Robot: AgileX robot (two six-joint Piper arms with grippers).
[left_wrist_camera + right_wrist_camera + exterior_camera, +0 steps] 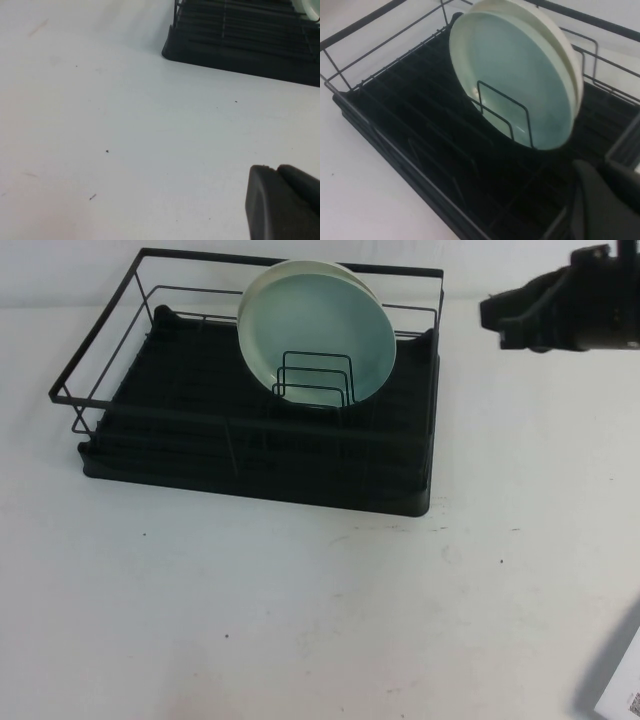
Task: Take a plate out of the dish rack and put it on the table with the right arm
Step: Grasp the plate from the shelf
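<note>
The pale mint-green plate (325,335) stands on edge in the black wire dish rack (250,465), leaning back behind short wire dividers (315,375). It also shows in the right wrist view (520,80), standing in the rack (420,150). My right gripper (492,312) hangs in the air to the right of the rack's back right corner, apart from the plate, fingers together and empty; it also shows in the right wrist view (602,170). My left gripper (276,169) is shut and empty over the white table (125,140), out of the high view.
A cream-white plate (350,270) stands right behind the green one, touching it; it also shows in the right wrist view (565,50). The rack's corner (240,45) shows beyond the left gripper. White table (300,620) lies in front of the rack. A white object (620,685) sits at the front right corner.
</note>
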